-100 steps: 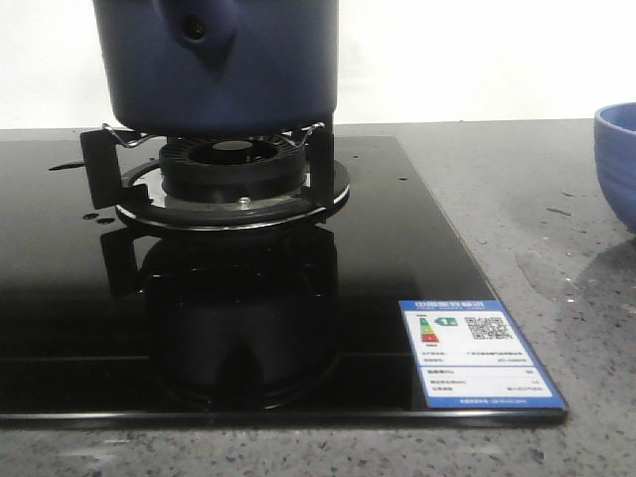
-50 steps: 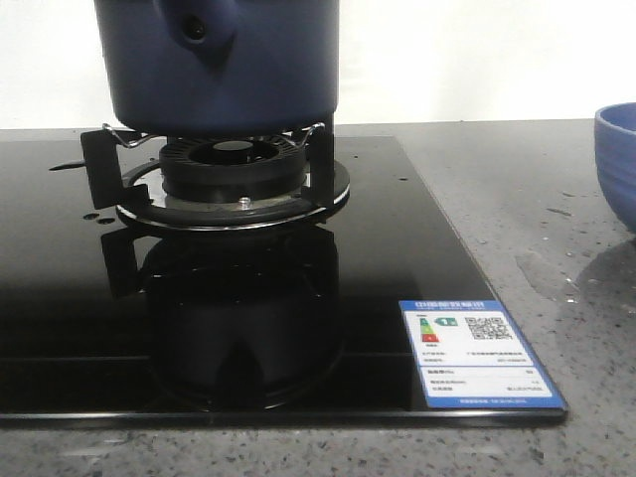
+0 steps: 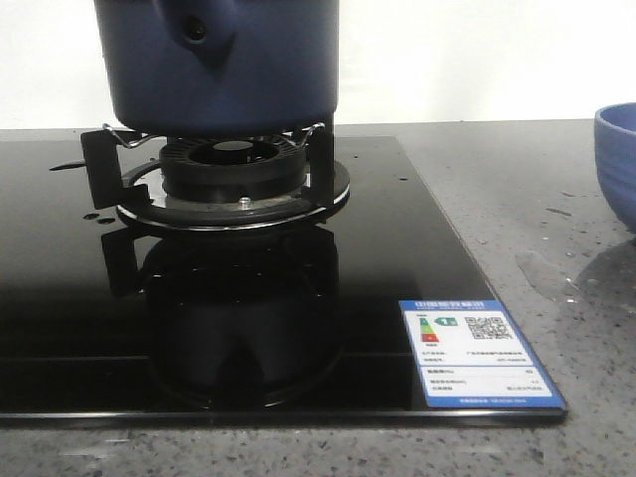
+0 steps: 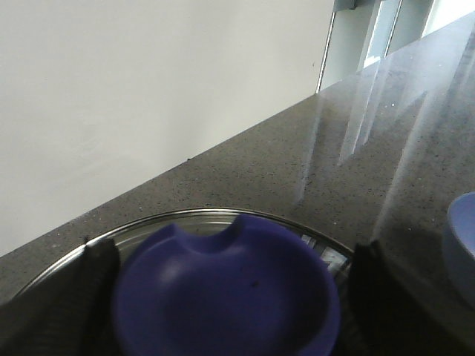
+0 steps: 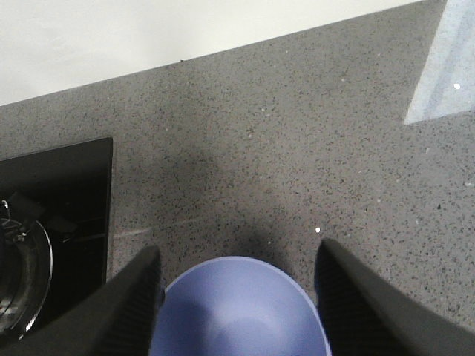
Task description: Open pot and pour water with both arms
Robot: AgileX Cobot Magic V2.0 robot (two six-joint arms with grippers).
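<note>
Large dark navy-blue round pot [image 3: 219, 65]: sits on the black wire-pronged burner grate [image 3: 234, 174], far left on the glossy black glass cooktop [image 3: 397, 248]. Rests only on thin prongs, so could skid or tip if nudged off-centre while being opened. Could also spill when tilted, with droplets already dotting the grey speckled stone counter [image 3: 556, 248] and making it slick. To the right, well apart, stands the lighter periwinkle-blue bowl [image 3: 618, 159].

Front view shows the pot's seat on the grate, but no gripper and no pot top. Left wrist view alone shows the left gripper [image 4: 234, 278], with dark fingers flanking a blurred blue rounded notched piece [image 4: 223, 259]. Cannot tell whether clamped on it or free. Right wrist view alone shows the right gripper [image 5: 237, 297], spread wide and released, with the bowl between its fingers.
</note>
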